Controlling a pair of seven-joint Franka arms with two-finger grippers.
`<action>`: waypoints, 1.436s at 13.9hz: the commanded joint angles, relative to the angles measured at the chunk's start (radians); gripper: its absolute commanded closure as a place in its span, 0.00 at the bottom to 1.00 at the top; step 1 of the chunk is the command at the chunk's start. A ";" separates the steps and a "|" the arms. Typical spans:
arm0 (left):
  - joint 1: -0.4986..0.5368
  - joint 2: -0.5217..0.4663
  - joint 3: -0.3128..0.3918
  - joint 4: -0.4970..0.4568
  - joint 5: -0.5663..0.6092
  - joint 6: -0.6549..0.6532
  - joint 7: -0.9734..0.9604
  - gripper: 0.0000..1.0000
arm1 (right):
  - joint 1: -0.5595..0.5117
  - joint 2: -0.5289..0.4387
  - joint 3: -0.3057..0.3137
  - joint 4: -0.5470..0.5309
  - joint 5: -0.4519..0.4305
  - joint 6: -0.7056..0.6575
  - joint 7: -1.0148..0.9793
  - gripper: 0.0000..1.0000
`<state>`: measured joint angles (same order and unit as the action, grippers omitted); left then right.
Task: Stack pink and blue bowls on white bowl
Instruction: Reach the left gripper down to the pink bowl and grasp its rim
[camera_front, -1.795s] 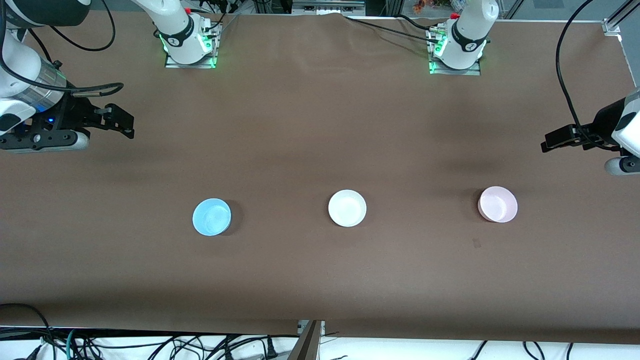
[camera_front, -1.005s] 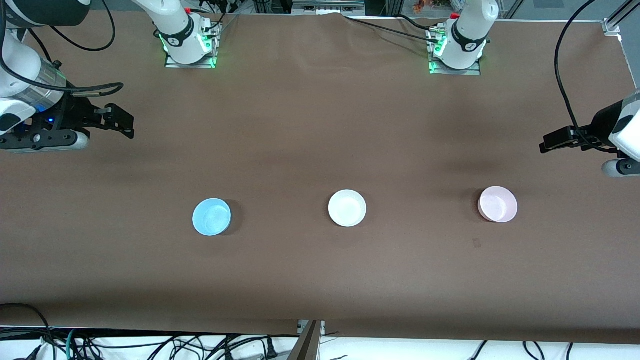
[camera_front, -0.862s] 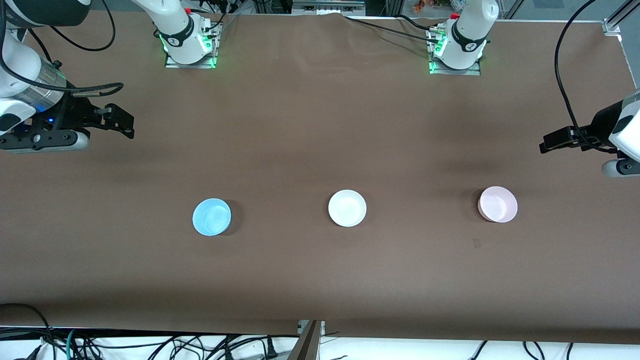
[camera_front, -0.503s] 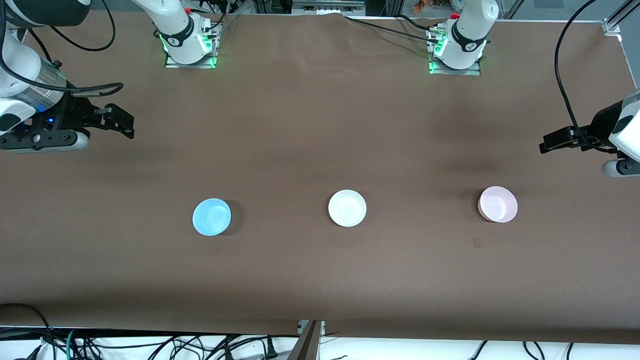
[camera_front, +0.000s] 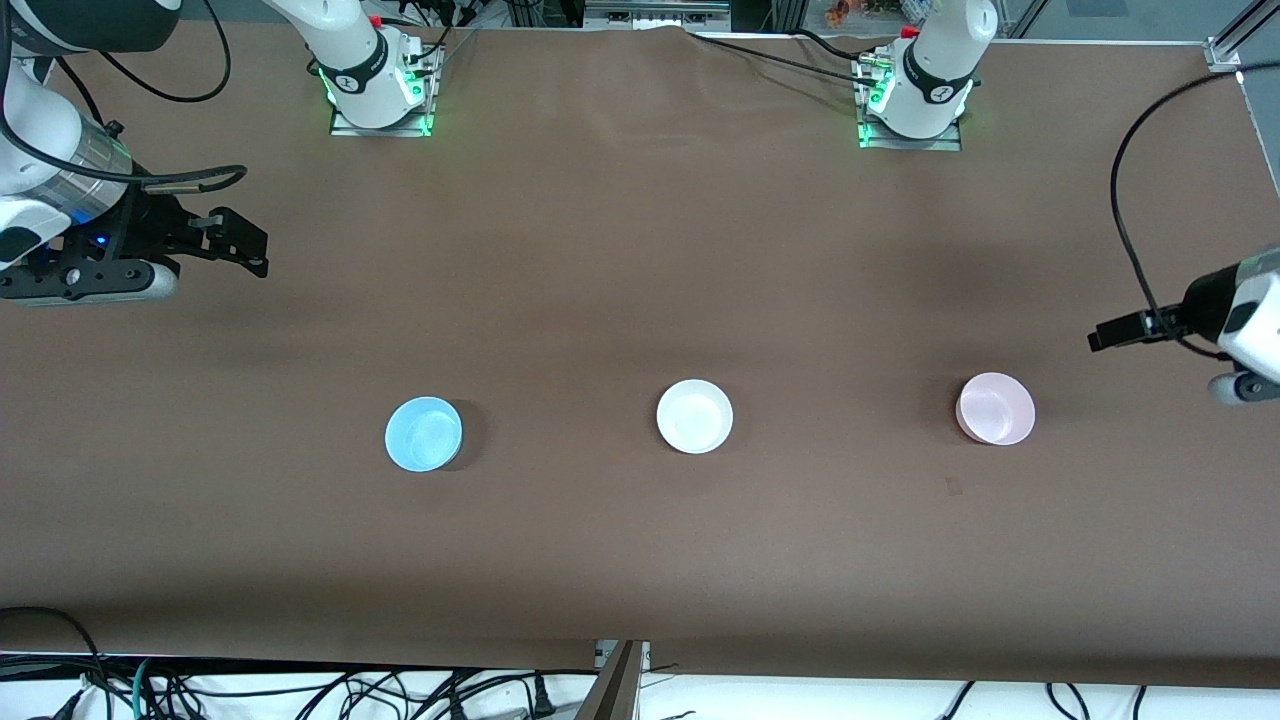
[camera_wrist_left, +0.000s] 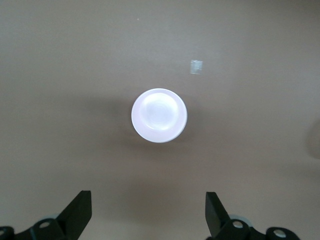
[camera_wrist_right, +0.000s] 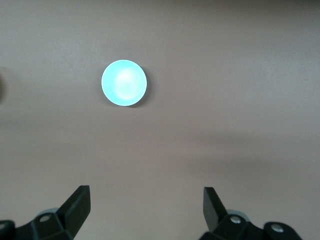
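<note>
the left hand (camera_front: 1100, 337) has dropped lower over the brown surface (camera_front: 640, 250) since half a second ago and still hangs high above the table, well short of the small round pale pink plastic bowl (camera_front: 995, 408), fingers (camera_wrist_left: 80, 212) spread wide and empty; in the left wrist view the bowl sits ahead of them, so this looks like the start of the pick-up. the right hand (camera_front: 240, 245) waits, unmoved, open and empty, well away from the light sky blue round plastic bowl (camera_front: 424, 433). the plain white round plastic bowl (camera_front: 694, 416) lies between the two, nothing stacked on it yet
</note>
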<state>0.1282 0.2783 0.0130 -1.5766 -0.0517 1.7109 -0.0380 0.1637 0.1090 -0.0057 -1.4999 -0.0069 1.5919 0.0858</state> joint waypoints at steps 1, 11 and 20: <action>0.021 0.063 -0.001 -0.022 -0.019 0.068 0.067 0.00 | 0.000 -0.014 0.001 0.001 -0.004 -0.003 0.011 0.00; 0.074 0.249 0.024 -0.227 -0.206 0.509 0.343 0.00 | 0.000 -0.014 0.003 0.001 -0.002 -0.003 0.011 0.00; 0.074 0.266 0.045 -0.309 -0.293 0.585 0.478 0.17 | 0.000 -0.014 0.001 0.001 -0.004 -0.001 0.011 0.00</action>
<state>0.2053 0.5548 0.0552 -1.8635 -0.3174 2.2557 0.4023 0.1634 0.1089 -0.0059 -1.4988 -0.0068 1.5925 0.0858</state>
